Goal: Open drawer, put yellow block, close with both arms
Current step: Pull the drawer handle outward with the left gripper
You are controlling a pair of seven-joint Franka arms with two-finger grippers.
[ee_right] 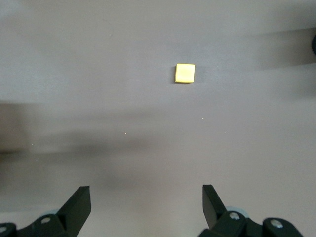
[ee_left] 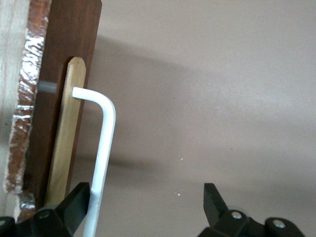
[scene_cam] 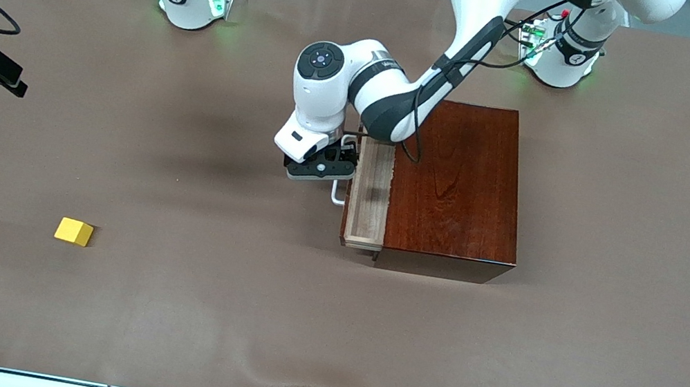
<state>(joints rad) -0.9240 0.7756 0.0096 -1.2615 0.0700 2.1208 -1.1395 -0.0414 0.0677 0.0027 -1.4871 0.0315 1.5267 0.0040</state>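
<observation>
Drawer handle [ee_left: 102,148] sits between the spread fingers of the left gripper [ee_left: 145,210], and the drawer [scene_cam: 370,191] is pulled partly out of the wooden box [scene_cam: 458,188]. At about eight o'clock from the box, well apart, the yellow block [scene_cam: 74,232] lies on the table [scene_cam: 606,349] under the open right gripper [ee_right: 146,205].

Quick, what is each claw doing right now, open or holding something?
Left gripper: open, at the drawer's white handle, not clamped on it.
Right gripper: open, empty, over the table above the yellow block.
</observation>
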